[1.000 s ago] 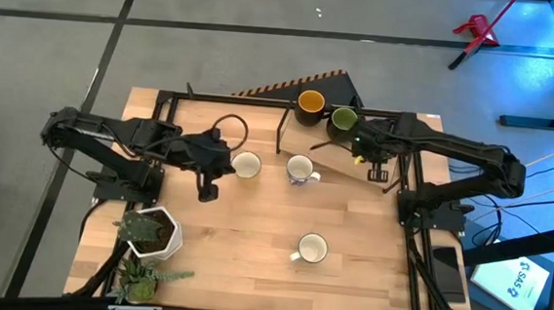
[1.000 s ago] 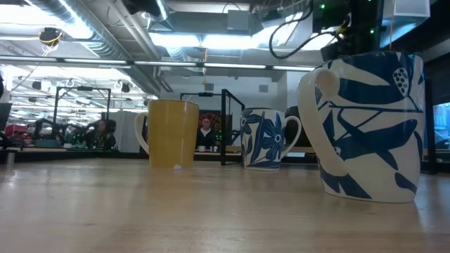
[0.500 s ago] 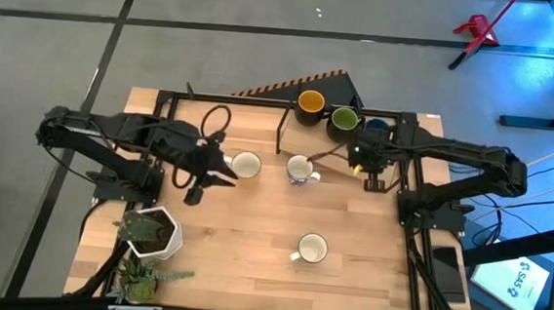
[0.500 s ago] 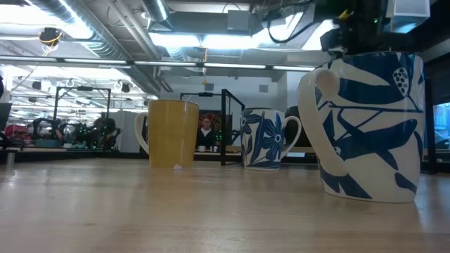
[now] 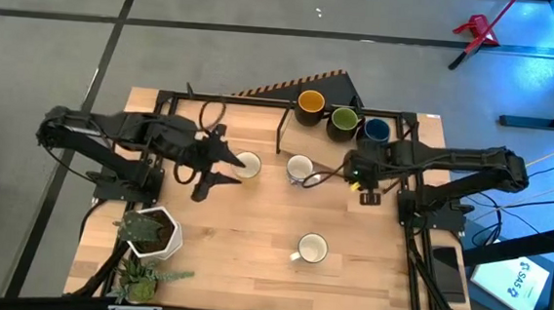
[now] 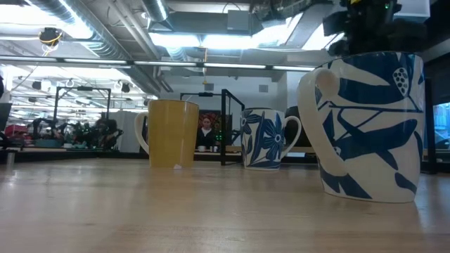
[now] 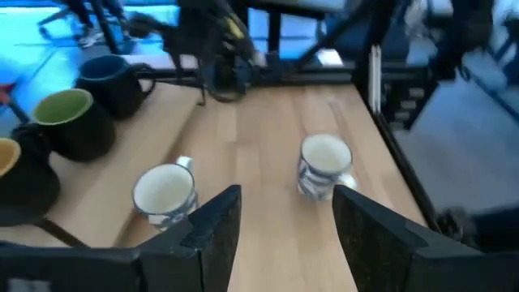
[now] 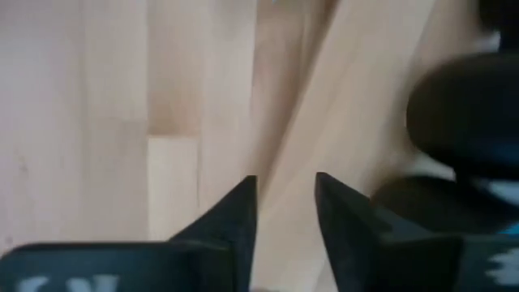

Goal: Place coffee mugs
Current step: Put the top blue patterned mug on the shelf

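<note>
Overhead: six mugs on the table (image 5: pixel 253 222). Yellow-lined dark mug (image 5: pixel 310 104), olive mug (image 5: pixel 343 121) and blue mug (image 5: pixel 376 131) stand in a row at the far edge; two white mugs (image 5: pixel 247 165) (image 5: pixel 299 168) sit mid-table, a third (image 5: pixel 312 247) nearer the front. Left gripper (image 5: pixel 220 163), fingers about half open, empty, well above the height of the left white mug. Right gripper (image 5: pixel 359 173), fingers narrowly parted, holding nothing, near the middle white mug. Low view shows blue floral patterns unseen from above, and the right gripper above its nearest mug (image 6: pixel 369 123)
</note>
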You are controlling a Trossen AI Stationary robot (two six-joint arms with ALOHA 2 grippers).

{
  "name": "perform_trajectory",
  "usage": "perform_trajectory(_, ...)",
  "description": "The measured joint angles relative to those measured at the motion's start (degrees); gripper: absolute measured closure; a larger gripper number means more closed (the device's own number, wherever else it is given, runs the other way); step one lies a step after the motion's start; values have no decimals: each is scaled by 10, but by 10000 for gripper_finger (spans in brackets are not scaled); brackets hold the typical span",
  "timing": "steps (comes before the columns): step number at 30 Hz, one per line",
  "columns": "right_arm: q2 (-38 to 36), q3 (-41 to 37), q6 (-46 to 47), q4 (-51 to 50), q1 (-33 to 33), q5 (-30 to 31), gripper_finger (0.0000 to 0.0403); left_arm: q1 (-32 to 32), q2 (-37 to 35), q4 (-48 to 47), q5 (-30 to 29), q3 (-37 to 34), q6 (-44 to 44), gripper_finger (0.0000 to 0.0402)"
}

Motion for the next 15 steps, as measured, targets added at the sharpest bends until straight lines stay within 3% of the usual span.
perform_trajectory(6,0,0,-9,135,38,3,252,-2,-30,131,37,18,1,212)
perform_trajectory(10,11,0,-15,209,61,46,249,-5,-83,138,32,10,18,213)
perform_trajectory(15,39,-22,-55,293,72,64,252,-18,-152,144,16,-58,5,213)
